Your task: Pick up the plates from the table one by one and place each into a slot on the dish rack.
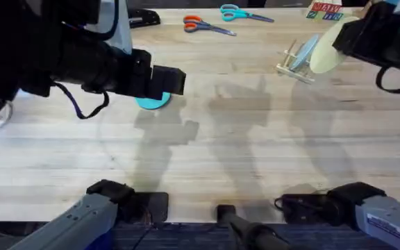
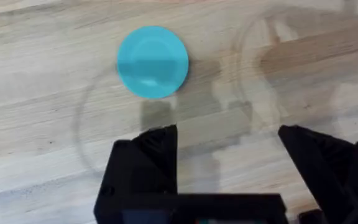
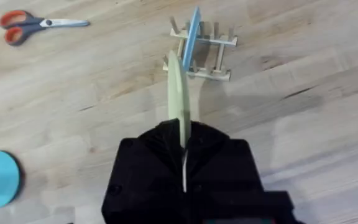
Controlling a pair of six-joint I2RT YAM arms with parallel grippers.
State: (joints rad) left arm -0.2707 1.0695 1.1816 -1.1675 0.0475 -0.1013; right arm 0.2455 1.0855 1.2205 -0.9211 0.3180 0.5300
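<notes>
While right gripper [image 3: 184,146] clamps cream plate [image 3: 177,93] on edge, dish rack [image 3: 201,53] sits directly ahead, upper centre of right wrist view, plate in line with slots. Left gripper [image 2: 229,146] open, teal plate [image 2: 152,61] flat on table [image 1: 255,153] just beyond.

Bright, even light is falling from above on the table [image 1: 255,153], and the arms are casting soft, doubled grey shadows across its middle. The left arm [image 1: 61,59] is showing large, dark and blurred under the overhead camera. No glare is washing out the wood.
</notes>
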